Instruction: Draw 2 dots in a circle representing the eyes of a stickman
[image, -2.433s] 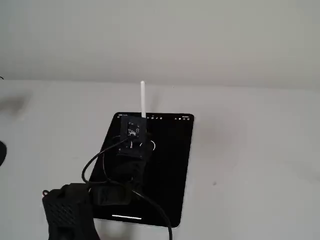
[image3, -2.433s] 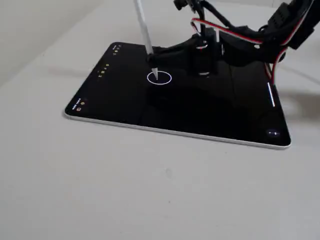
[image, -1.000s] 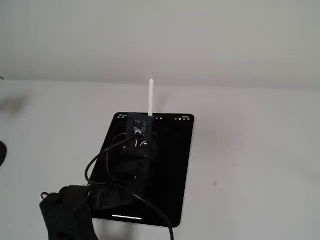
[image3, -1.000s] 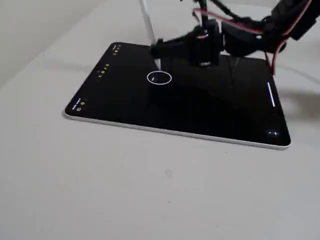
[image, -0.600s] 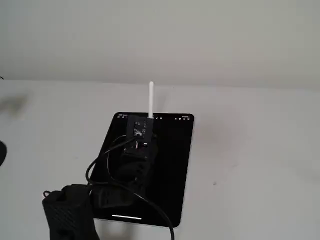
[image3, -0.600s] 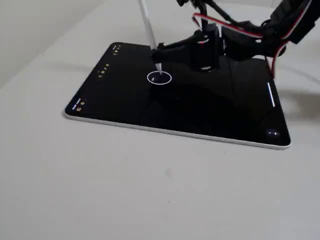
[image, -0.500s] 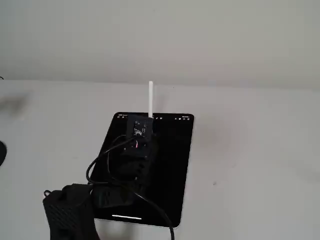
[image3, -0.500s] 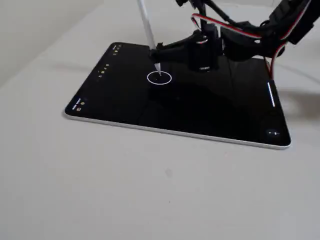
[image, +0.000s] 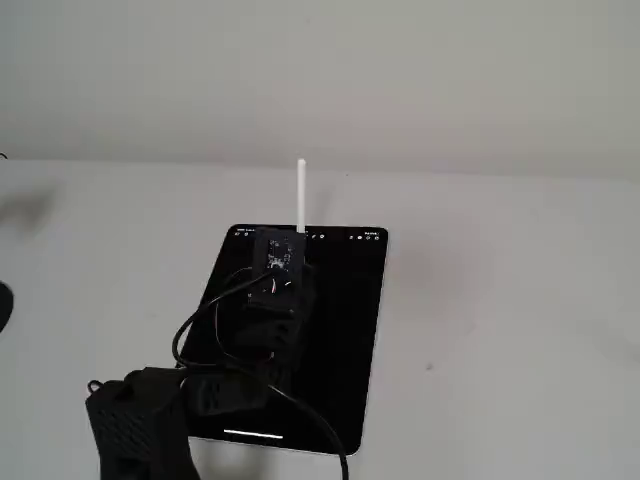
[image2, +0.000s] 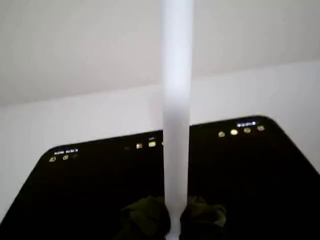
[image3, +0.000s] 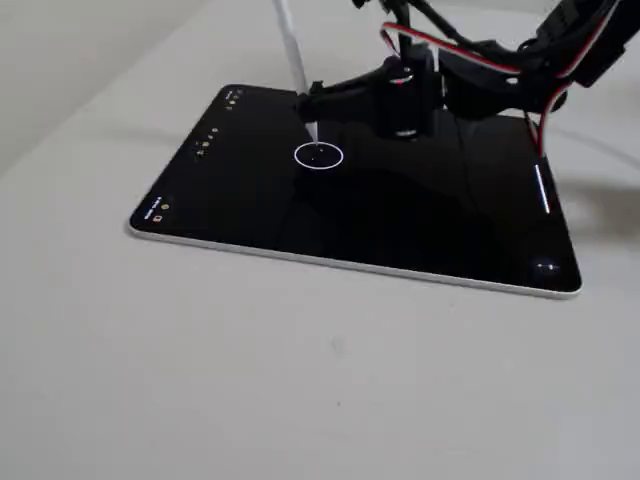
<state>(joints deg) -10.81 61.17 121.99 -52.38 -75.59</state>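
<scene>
Stylus tip inside the circle on a black tablet.

The tool (image3: 318, 100) is clamped on a white stylus (image3: 294, 60), whose tip sits within the circle (image3: 319, 156) at upper centre of a fixed view; two faint dots show there. Small icons (image2: 240, 130) line the tablet (image3: 400, 230) edge, too blurred to read. Bare pale surface (image3: 300, 380) lies open all round the tablet.
</scene>
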